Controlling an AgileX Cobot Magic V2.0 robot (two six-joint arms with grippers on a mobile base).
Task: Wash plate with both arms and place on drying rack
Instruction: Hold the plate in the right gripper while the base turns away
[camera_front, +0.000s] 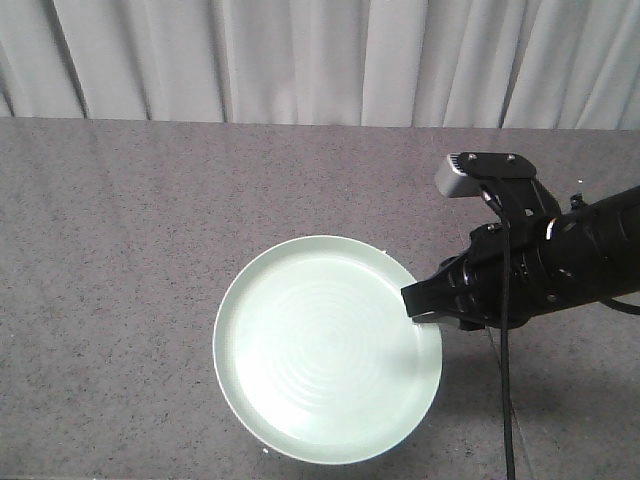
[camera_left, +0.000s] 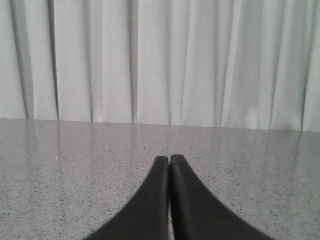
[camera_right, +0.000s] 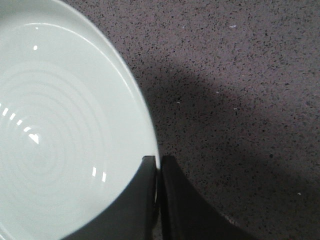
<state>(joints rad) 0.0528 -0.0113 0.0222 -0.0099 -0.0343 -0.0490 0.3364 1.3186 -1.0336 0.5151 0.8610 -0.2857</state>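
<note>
- Exterior front-facing view: the plate (camera_front: 327, 350) is held up above the grey speckled worktop (camera_front: 120, 250), low and centre in the view, face up, with faint concentric rings showing on its pale mint inside.
- The right arm (camera_front: 570, 265) reaches in from the right edge, over the worktop and pointing left toward the plate.
- The right gripper (camera_front: 420, 305) meets the plate at its right rim, where the black tips overlap the rim's edge.
- Right wrist-mounted view: the two fingers (camera_right: 135, 200) are drawn almost together with the rim pinched between them. One lies on the inner side over the plate's face, the other on the outer side over the worktop, so this gripper is clamped on the plate.
- A dark shadow falls on the worktop just beside the gripped rim. I cannot tell whether the plate is held level or tipped up on that side.
- A small grey block (camera_front: 462, 175) sits on a black bracket above the right arm, and a black cable (camera_front: 507, 400) hangs from the arm to the bottom edge.
- Left wrist-mounted view: the left gripper (camera_left: 169, 160) has its fingers pressed together tip to tip, closed on nothing.
- It is held above the worktop, pointing toward the white pleated curtain (camera_left: 160, 60) behind the far edge.
</note>
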